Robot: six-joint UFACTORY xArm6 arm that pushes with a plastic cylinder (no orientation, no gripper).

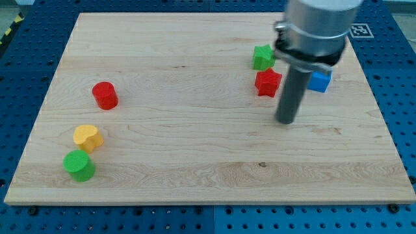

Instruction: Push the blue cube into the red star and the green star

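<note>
Status of task: judged not complete. The blue cube (320, 80) lies at the view's upper right of the desk (195, 162), slightly hidden behind the dark rod and its grey housing; most of it shows. The red star (268, 82) lies to the view's left of the cube, with the rod's shaft standing between them in the picture, so whether cube and red star touch cannot be told. The green star (263, 57) sits just above the red star, toward the view's top, the two stars near or touching at their edges. The cube appears near both stars but not visibly pressed into either; a leftward push looks to be what is left.

Tool: this arm carries no gripper, so there is no opening to report and nothing is held (the rod can only shove). My tip (285, 121) rests on the desk below the red star and below-left of the blue cube, toward the view's bottom, apart from both. It touches no block as far as can be seen.

Other items, well apart at the view's left: a red cylinder (104, 95), a yellow block (87, 138) of roughly heart-like shape, and a green cylinder (79, 165) just below it. None bears on the task.
</note>
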